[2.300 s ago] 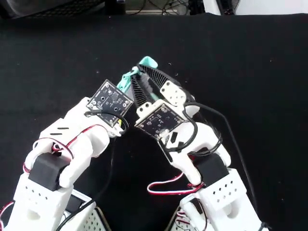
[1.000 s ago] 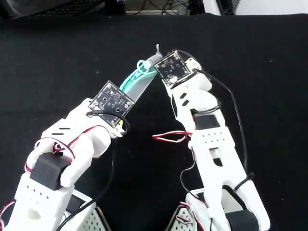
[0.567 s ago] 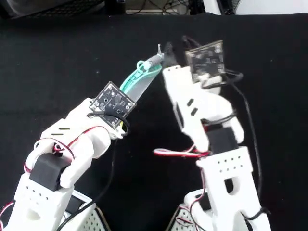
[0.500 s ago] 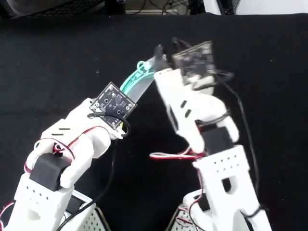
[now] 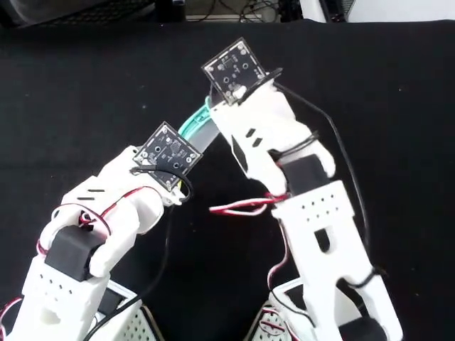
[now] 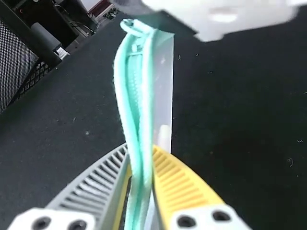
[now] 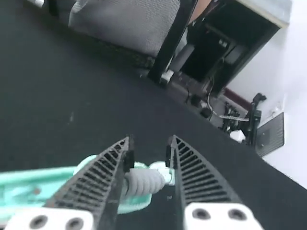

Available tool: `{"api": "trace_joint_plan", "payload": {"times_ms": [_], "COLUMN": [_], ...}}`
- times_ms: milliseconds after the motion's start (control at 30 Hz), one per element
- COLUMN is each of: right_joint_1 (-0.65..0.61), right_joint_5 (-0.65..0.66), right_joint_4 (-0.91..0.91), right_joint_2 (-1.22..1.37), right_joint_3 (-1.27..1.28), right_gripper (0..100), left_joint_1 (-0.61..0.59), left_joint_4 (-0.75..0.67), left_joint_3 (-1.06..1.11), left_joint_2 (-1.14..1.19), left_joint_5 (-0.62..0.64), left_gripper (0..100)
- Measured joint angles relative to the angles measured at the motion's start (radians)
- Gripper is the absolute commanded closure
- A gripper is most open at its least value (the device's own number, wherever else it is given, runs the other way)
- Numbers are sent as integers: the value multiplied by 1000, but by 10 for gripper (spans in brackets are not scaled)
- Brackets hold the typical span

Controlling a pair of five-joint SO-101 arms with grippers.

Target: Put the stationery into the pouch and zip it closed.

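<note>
High view: the right arm has swung its wrist over since half a second ago, so we now see its camera board right above the far end of the pouch, covering the pull tab that was poking out before. The left arm hasn't budged and the pouch keeps the same slant between the two wrists. It's all on the black table, with cables along the far edge.

Left wrist view: the left gripper is clamped tight on the pouch, grey and yellow fingers pinching the edge with the teal zipper. The pouch stands up off the black table. We see a black mesh panel off in the room.

Right wrist view: the right gripper is at a narrow gap, with the ribbed white pull tab between the fingers but not gripped yet. The teal pouch end is just beside it. Past the table there's grey mesh and dark gear with cables.
</note>
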Motion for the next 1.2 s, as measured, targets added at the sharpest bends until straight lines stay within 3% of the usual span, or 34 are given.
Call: {"api": "trace_joint_plan", "payload": {"times_ms": [500,1000,1200], "right_joint_1": [-5,-15,-15], "right_joint_5": [196,233,325], "right_joint_4": [391,100,117], "right_joint_2": [-161,-370,-377], "right_joint_3": [-14,325,331], "right_gripper": [864,865,891], "left_joint_1": [2,3,3], "left_joint_4": [3,3,3], "left_joint_3": [15,15,17], "left_joint_2": [0,0,0], "left_joint_5": [0,0,0], "left_gripper": [970,970,970]}}
